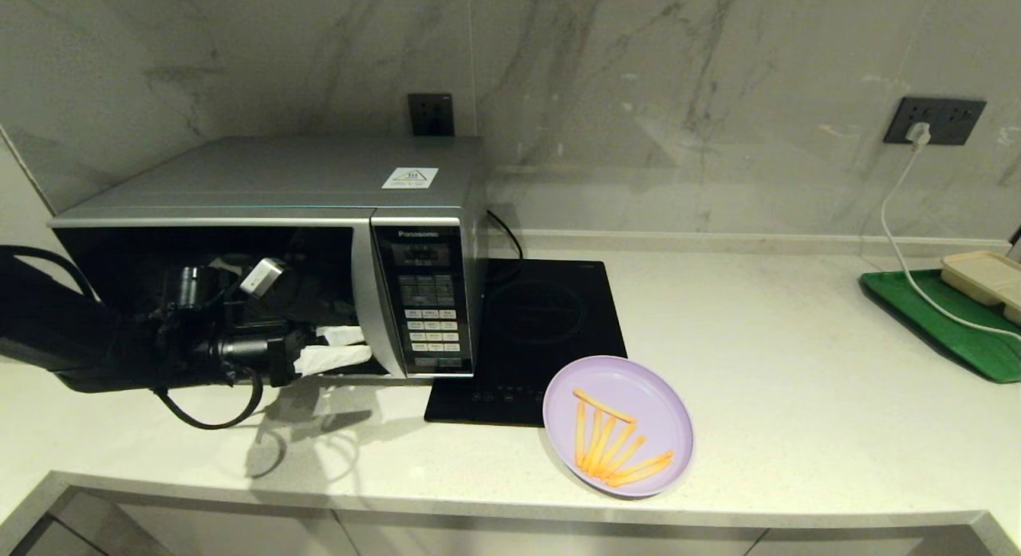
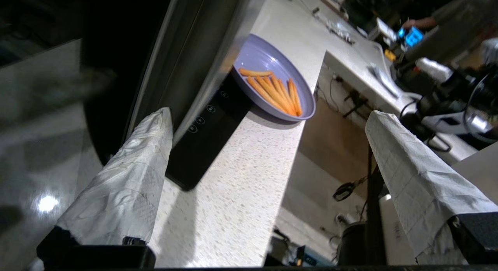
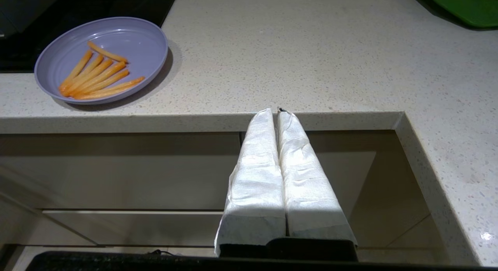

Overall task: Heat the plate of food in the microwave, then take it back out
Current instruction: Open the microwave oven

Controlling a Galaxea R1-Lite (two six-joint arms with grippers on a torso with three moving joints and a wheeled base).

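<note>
The plate of food (image 1: pixel 618 426) is round, shallow and smooth lilac plastic, with thin orange fries lying in a bunch on it. It sits on the speckled stone bench (image 1: pixel 798 396), near the front edge, and its rim overlaps the front corner of the flat black cooktop (image 1: pixel 542 325). The microwave (image 1: pixel 279 253) is a big silver-grey box at 10 o'clock from the plate, touching the cooktop's side, with a dark shiny glass door and a black keypad. The left gripper (image 1: pixel 344 347) is right in front of the door's bottom corner, and its white wrapped jaws are spread wide with nothing between them. The right gripper (image 3: pixel 277 114) is held just out past the bench's front edge, its jaws pressed together and empty. A green tray (image 1: pixel 941 321) with a beige box (image 1: pixel 983 277) lies well apart at 2 o'clock.
</note>
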